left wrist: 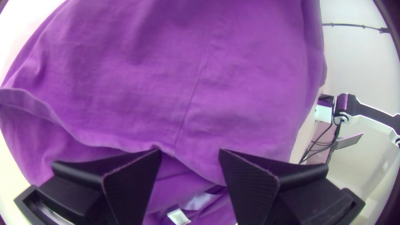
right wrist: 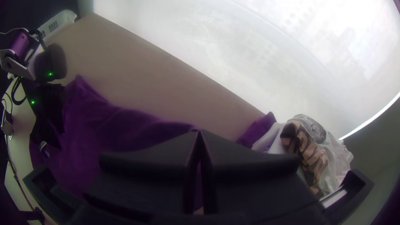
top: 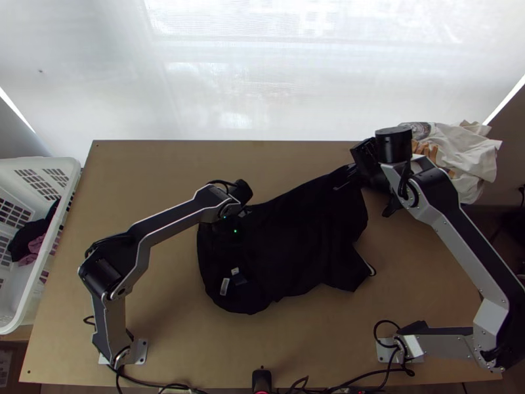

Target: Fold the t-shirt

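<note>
— From the top?
— Looking at a dark t-shirt (top: 295,243), creased and loosely spread across the middle of the worktop (top: 161,315), below the left gripper (top: 228,228) at one end, drawn out to a corner at the right gripper (top: 355,168).
— In the left wrist view?
— Released, with parted fingers at the left gripper (left wrist: 190,151), over the cloth.
— In the right?
— Clenched on that corner with the right gripper (right wrist: 199,132), near white printed cloth (right wrist: 333,154).

TEXT: none readable | labels (top: 225,286) on t-shirt (top: 302,243): print too small
</note>
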